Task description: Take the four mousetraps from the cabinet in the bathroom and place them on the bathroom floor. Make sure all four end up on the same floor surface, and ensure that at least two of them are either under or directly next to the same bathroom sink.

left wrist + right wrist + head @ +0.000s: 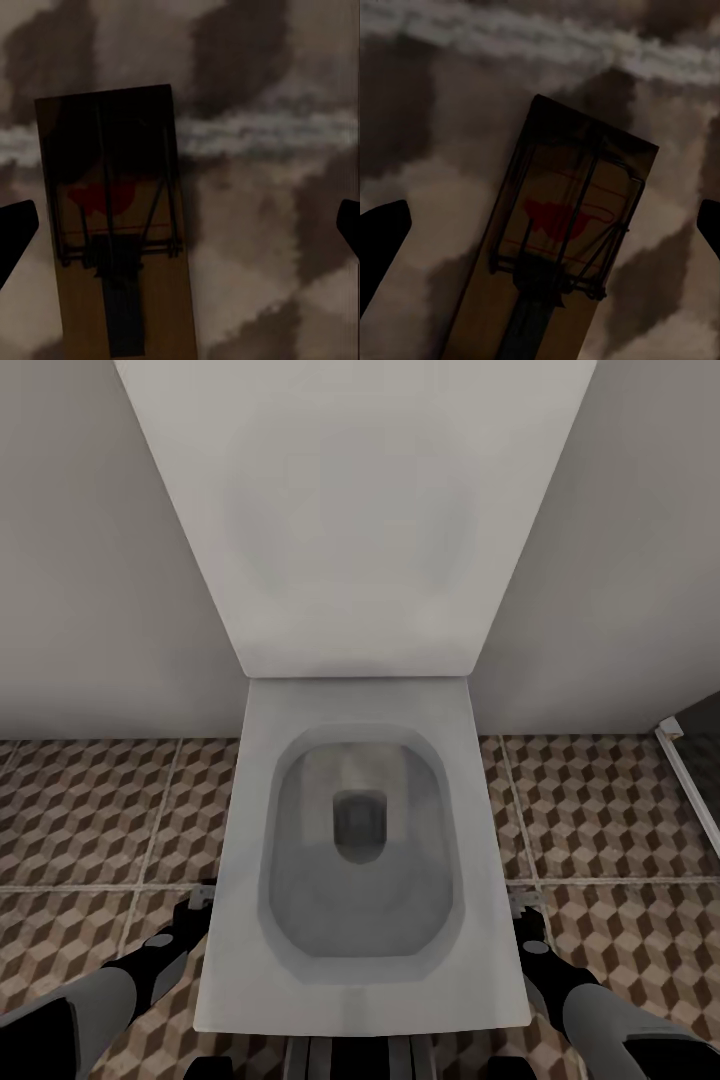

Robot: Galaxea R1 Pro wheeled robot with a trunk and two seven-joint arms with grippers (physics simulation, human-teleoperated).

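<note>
Flanking the toilet (360,840), both pincers spread; 1 mousetrap (116,225) apparently below each, on tile.

A white toilet (365,840) is standing open against a pale grey wall (90,560), its raised lid (355,510) leaning back and its bowl showing a dark drain. A dark panel with a white edge (690,760) is showing at the right.

obstacle: toilet (360,860) between both arms, wall (100,560) behind | free: tiled floor (90,810) either side of toilet
</note>
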